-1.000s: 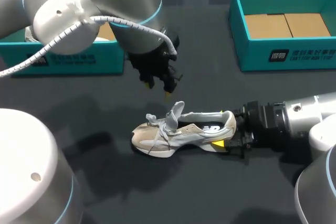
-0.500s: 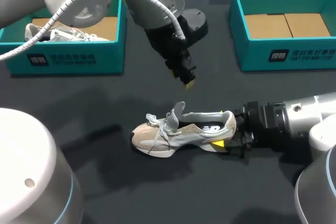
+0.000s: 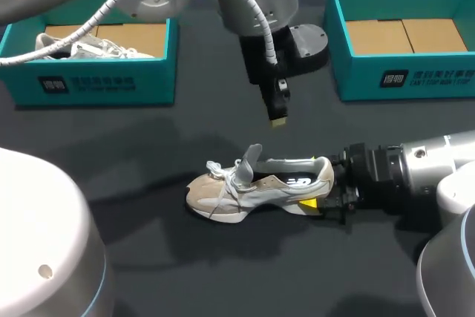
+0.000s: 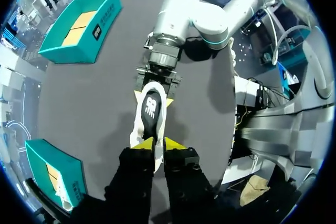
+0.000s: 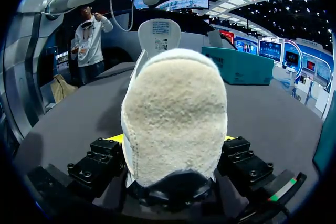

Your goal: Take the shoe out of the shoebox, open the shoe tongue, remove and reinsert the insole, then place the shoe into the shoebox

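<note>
The shoe (image 3: 252, 183), a pale sneaker with grey laces, stands on its sole on the dark table (image 3: 148, 220), its heel clamped between the fingers of the right gripper (image 3: 320, 182) and its toe pointing straight away from that gripper. The right jaws stand about a heel's width apart, one yellow-tipped finger pressed to each side of the heel. In the right wrist view the suede heel fills the space between the fingers (image 5: 113, 140), and the tongue (image 5: 159, 30) rises upright beyond it. The left gripper (image 3: 278, 119) hangs in the air above the table, clear of the shoe and on its far side, well apart from the right gripper. Its jaws are drawn almost together with only a narrow slit between the yellow tips, and they hold nothing. From the left wrist view the shoe lies below and ahead of the left gripper, the toe end nearest the tips and the open mouth with the insole (image 4: 151, 103) farther out, where the right gripper closes on the heel. Outward from both grippers stand two teal shoeboxes. The left shoebox (image 3: 96, 83) is off to the side of the left arm and holds a second shoe (image 3: 74, 48) on its cardboard floor. The right shoebox (image 3: 401, 79) stands beyond the right arm, open, with only brown cardboard showing inside.
</note>
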You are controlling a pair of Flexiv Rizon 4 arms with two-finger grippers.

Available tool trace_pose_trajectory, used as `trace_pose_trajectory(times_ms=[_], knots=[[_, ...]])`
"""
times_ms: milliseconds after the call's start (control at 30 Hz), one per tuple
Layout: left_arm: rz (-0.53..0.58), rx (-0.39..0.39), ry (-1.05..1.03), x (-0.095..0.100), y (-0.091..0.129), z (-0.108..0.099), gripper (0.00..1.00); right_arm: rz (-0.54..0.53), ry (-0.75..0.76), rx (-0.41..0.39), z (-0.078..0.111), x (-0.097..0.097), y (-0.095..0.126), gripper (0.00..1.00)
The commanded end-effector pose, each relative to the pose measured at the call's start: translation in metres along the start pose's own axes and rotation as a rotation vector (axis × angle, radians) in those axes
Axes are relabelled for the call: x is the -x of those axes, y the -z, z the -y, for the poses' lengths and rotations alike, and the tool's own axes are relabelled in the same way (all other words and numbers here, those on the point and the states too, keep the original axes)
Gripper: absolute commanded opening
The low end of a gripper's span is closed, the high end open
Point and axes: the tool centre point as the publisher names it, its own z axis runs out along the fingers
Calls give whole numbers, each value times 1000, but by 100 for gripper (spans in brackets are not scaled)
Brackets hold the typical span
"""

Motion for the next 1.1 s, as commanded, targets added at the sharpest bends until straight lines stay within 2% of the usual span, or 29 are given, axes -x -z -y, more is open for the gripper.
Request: trace_pose_trajectory(times_ms=[33, 67, 233, 767, 900, 1100], knots=[[13, 53, -46, -3, -11, 7, 0, 2, 0, -2, -1, -1, 1, 0], [10, 39, -68, -3, -15, 6, 0, 2, 0, -2, -1, -1, 1, 0], [-27, 91, -61, -4, -38, 9, 0, 2, 0, -2, -1, -1, 1, 0], [-27, 91, -61, -4, -38, 9, 0, 2, 0, -2, -1, -1, 1, 0], [-18, 88, -112, -12, -51, 12, 0, 2, 0, -2, -1, -1, 1, 0], [-32, 92, -127, -10, -82, 17, 0, 2, 0, -2, -1, -1, 1, 0]])
